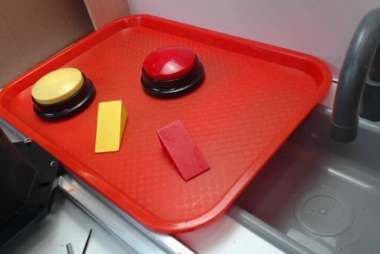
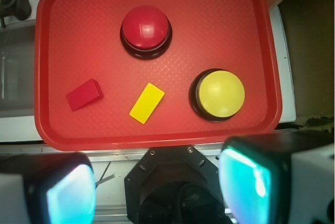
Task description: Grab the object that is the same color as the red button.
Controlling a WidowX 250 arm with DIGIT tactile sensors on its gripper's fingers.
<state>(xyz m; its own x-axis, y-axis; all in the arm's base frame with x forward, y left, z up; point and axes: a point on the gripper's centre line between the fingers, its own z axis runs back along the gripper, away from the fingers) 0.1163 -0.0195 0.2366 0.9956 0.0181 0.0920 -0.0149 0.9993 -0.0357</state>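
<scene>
1. Exterior view: a red tray [image 1: 261, 111] sits beside a grey sink [image 1: 320, 206] with a dark faucet [image 1: 353, 76], against a pale wall. On the tray, the red wedge [image 1: 182, 149] lies near the front, apart from the yellow wedge [image 1: 111, 126]. Behind them stand the red button [image 1: 171, 70] and the yellow button [image 1: 62, 91]. No gripper is visible here, and no writing.

2. Wrist view: looking down from well above the tray [image 2: 57, 35], the gripper [image 2: 157, 187] shows two blurred fingers [image 2: 68, 190] standing wide apart, holding nothing. The red wedge [image 2: 84, 94] lies at the lower left of the tray, above the left finger in the picture and well clear of it. The yellow wedge [image 2: 147, 102], red button [image 2: 146, 29] and yellow button [image 2: 219, 94] show no readable labels.
</scene>
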